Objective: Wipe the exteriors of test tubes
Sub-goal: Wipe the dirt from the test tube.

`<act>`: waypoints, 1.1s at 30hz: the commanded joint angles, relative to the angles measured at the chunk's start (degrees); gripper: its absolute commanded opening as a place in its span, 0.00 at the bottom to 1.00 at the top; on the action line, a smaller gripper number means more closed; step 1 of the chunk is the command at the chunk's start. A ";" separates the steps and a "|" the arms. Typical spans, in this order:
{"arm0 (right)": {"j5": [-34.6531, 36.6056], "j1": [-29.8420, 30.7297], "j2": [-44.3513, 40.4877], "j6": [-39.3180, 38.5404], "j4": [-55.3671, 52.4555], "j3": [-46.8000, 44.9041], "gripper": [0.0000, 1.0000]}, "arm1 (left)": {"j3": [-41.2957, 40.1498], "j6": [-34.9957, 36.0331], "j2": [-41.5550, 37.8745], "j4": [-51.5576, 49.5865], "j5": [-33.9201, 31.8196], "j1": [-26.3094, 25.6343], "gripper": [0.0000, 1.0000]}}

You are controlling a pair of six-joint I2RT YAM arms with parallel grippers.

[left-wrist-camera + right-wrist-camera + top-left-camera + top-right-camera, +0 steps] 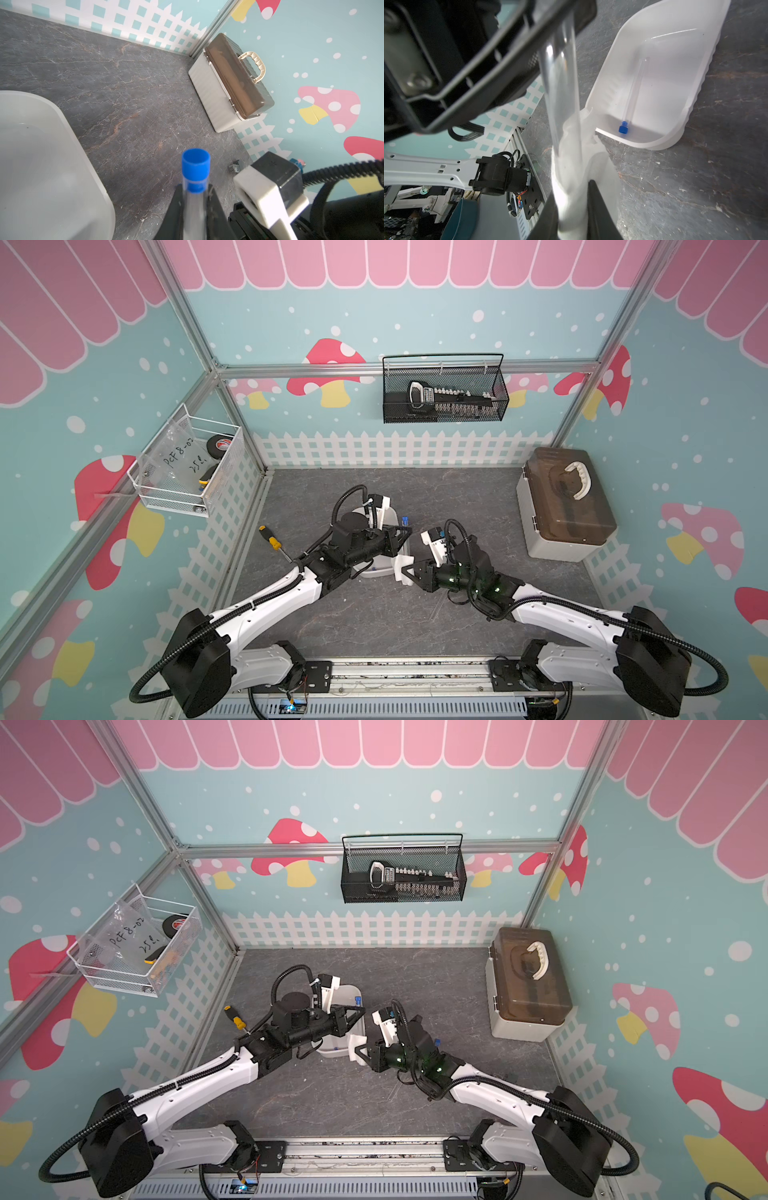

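My left gripper [195,190] is shut on a clear test tube [195,199], whose blue cap [196,166] sticks out past the fingertips. In both top views this gripper [405,534] [358,1013] hangs over the right edge of the white tray [384,517] [348,992]. The tube's lower end runs into a white cloth [571,176] that my right gripper [573,193] is shut on; cloth [403,566] and gripper [406,574] sit just right of the tray. Another capped test tube [634,95] lies inside the tray [695,62].
A yellow-and-black screwdriver [272,541] lies left of the left arm. A brown-lidded storage box [565,506] stands at the back right. A black mesh basket [444,389] hangs on the back wall, a white wire basket [187,464] on the left wall.
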 commanded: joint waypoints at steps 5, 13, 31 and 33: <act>1.03 -2.87 3.33 -3.43 -0.95 7.64 0.20 | -1.34 -1.16 -1.63 0.53 0.42 -0.03 0.12; -1.74 -2.38 4.32 -1.34 -0.31 6.06 0.19 | -1.26 -0.82 -1.75 0.25 -0.18 0.08 0.12; 1.89 0.86 2.78 -0.50 -0.07 2.48 0.19 | -1.93 -0.89 -2.11 0.04 0.09 0.89 0.12; 1.73 -0.37 3.36 -1.54 -0.76 4.48 0.20 | -2.21 -0.98 -2.36 -0.07 0.17 0.96 0.12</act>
